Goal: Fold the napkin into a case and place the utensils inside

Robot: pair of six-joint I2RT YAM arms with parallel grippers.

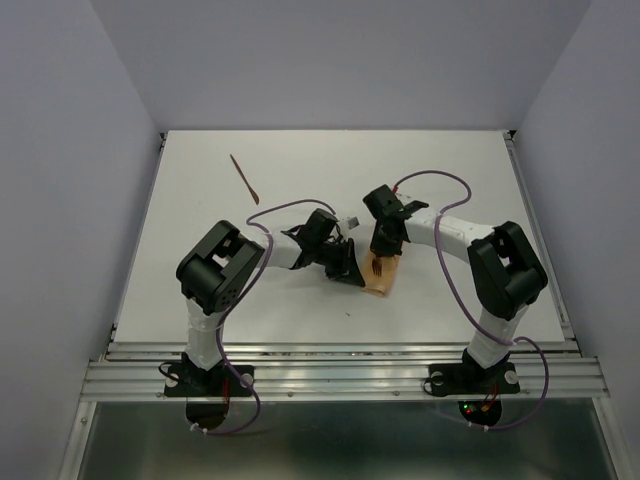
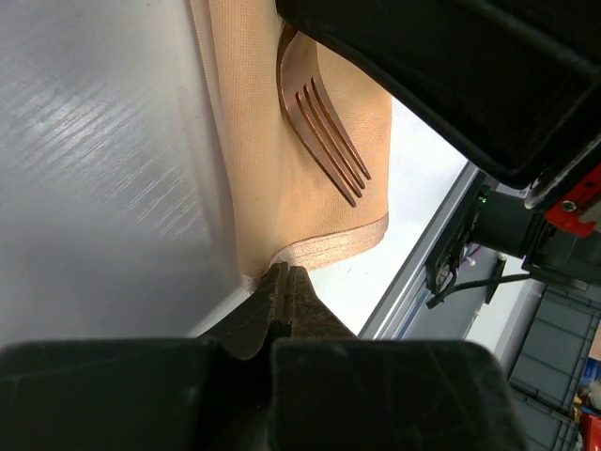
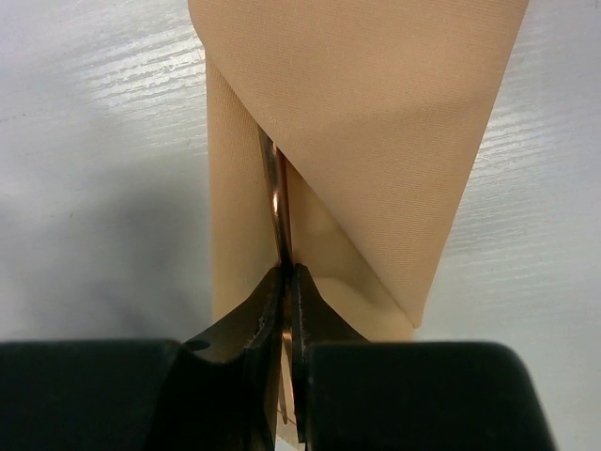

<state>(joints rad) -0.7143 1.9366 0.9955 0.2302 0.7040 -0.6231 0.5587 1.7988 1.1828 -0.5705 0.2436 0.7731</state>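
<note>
Grey walls (image 1: 350, 60) box in the white worktop (image 1: 450, 180); the tan case (image 1: 385, 280) lies near its centre, the knife (image 1: 243, 178) well apart toward 10 o'clock. The right tool (image 3: 286, 277) pinches the thin, stiff, light fork (image 2: 299, 89) by its handle; the left tool (image 2: 286, 277) is pressed together at the soft, floppy hem, a fair place to pin it.

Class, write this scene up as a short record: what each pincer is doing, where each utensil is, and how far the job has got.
left pincer: shut, tips at the case's edge; pinch unclear
right pincer: shut on the fork's handle
fork: handle under the case's flap, tines outside on the cloth
other utensil: lying on the table, far left, apart from the case
stage: case folded; fork partly in; other utensil not yet in
</note>
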